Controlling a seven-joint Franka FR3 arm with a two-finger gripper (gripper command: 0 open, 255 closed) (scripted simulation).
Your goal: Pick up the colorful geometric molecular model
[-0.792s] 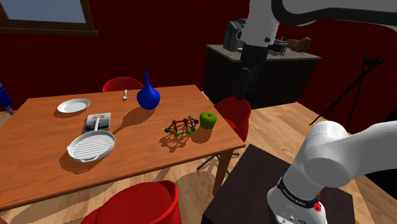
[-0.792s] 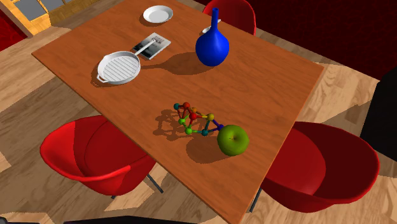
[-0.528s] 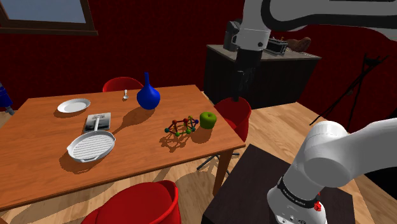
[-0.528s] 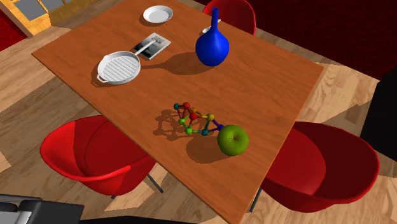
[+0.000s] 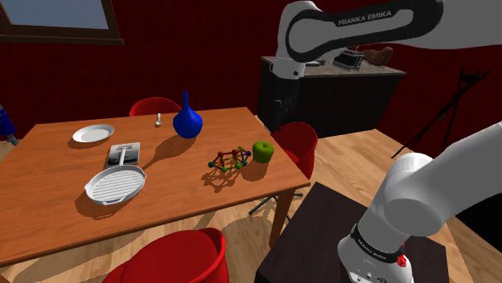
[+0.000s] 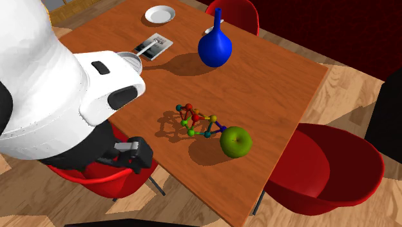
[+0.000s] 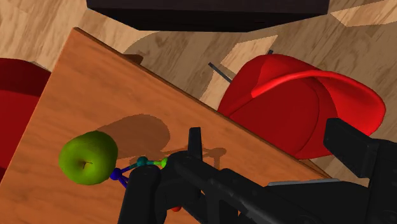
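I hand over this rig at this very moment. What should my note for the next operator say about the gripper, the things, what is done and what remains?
Gripper: raised well above the table, carrying nothing. I cannot read whether it is open or shut.
Molecular model: lies on the table near its edge, untouched. The green apple sits close beside it, on the shoulder view's right. I cannot tell whether they touch.
Done: nothing grasped yet.
Left: lower the gripper over the model, close on it and lift, probably taking care not to push the apple.

Model [image 5: 228,159] multicolour; apple [image 5: 263,151] grn; vase [image 5: 187,122] blue; chair [image 5: 294,141] red.
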